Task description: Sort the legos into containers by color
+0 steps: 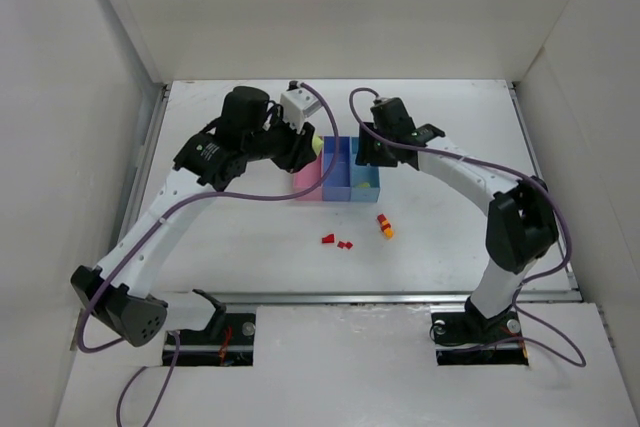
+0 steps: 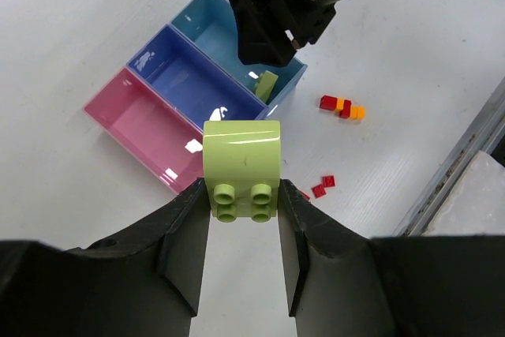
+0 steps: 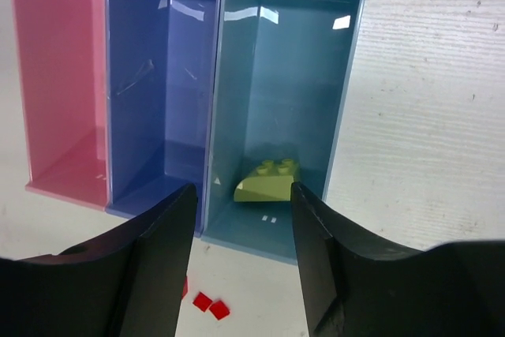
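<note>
My left gripper is shut on a yellow-green brick and holds it in the air by the pink bin; in the top view it is over that bin's far end. My right gripper is open and empty above the near end of the light blue bin, where a second yellow-green sloped brick lies. The medium blue bin between them looks empty. Small red pieces and a red and orange-yellow stack lie on the table in front of the bins.
White walls close in the table at the left, back and right. A metal rail runs along the near edge. Purple cables hang from both arms. The right arm's wrist is close to the left gripper over the bins.
</note>
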Tool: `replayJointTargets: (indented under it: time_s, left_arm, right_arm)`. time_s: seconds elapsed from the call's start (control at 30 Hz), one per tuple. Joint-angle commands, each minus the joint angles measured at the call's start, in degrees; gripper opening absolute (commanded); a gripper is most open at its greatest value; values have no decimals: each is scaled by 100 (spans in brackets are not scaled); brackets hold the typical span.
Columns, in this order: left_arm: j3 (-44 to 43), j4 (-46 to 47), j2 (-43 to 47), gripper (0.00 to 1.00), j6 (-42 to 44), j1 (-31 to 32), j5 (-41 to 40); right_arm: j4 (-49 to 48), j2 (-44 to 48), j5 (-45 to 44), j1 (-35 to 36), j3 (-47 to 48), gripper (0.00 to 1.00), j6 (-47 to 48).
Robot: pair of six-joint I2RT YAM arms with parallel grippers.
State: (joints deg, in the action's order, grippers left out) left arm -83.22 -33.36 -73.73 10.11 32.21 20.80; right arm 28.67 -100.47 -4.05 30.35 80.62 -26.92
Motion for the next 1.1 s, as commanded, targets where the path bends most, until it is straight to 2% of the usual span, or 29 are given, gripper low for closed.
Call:
replayJointTargets:
  time_s: [0.0,0.1,0.17,0.23,0.37,0.47,0.63,0.83,0.9,0.97,1.07]
  left_arm:
    - [-72,146,-88,0,166,31,91]
    - [-396,85,-605,0,220,31,144]
    - [-589,85,-1061,0,220,84,205]
    - [-765,530,-1431,0,167,355,205]
    - [-1002,884,-2047,0,10,585,144]
    - [-1336,1112,-2759,0,-167,655,275]
    - [-1811,1227,-3708,0,-352,708,39]
    - [-1917,1367,-4070,0,-571,708,-498]
    - [-1865,1481,-4122,9,-571,708,-498]
    - [-1864,1482,-4192,9,-702,708,-559]
    - [-1944,1482,-4263,27,-755,708,-559]
  right_arm:
    - [234,430,-156,-64,331,57,73]
    - [429,860,-315,-467,332,58,-93]
    - [508,1081,-367,-976,210,58,-165]
    - [569,1493,-368,-1467,8,58,-165]
    - [570,1872,-368,-1987,-300,58,-112]
    - [570,2215,-517,-2094,-617,58,-112]
    - [570,2628,-667,-2094,-986,59,-112]
    - [570,2831,-728,-2094,-1259,61,-7]
    - [570,2831,-728,-2094,-1259,61,-7]
    - [570,2778,-676,-2094,-1311,61,-7]
    - [517,2778,-676,-2094,-1312,61,-7]
